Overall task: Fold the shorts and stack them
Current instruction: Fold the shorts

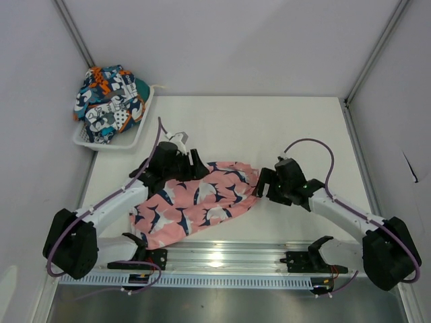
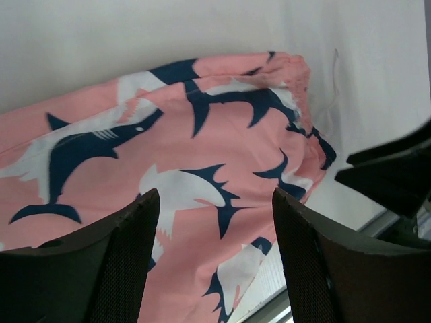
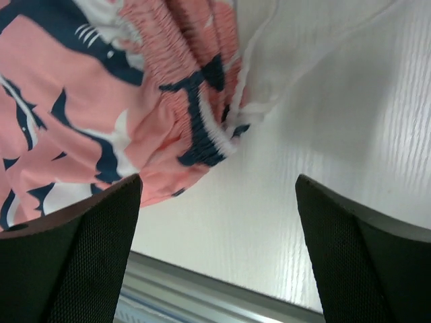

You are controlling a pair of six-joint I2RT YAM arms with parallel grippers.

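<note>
A white desk [image 1: 269, 128] seen from above, with two black-and-white robot arms bolted at its near edge. The pink shorts with navy-and-white shark print [image 1: 195, 202] lie spread out, somewhat rumpled, close to the middle of the near edge, running at a slant between the two arms. At the far left corner sits a white plastic basket [image 1: 108, 143], and the teal, orange and navy patchwork shorts [image 1: 111, 101] are bunched up in a heap inside it.

The left end effector [image 2: 215, 256] hangs over the far left part of the pink shorts, its two fingers spread apart and gripping nothing. The right end effector [image 3: 215, 249] is just beside the right end of the same shorts, fingers also wide apart and empty, above the spot where fabric meets bare desk.

The gathered elastic waistband [image 3: 195, 101] forms the right end of the pink shorts. A thin white drawstring [image 3: 250, 64] trails from it onto the desk.
</note>
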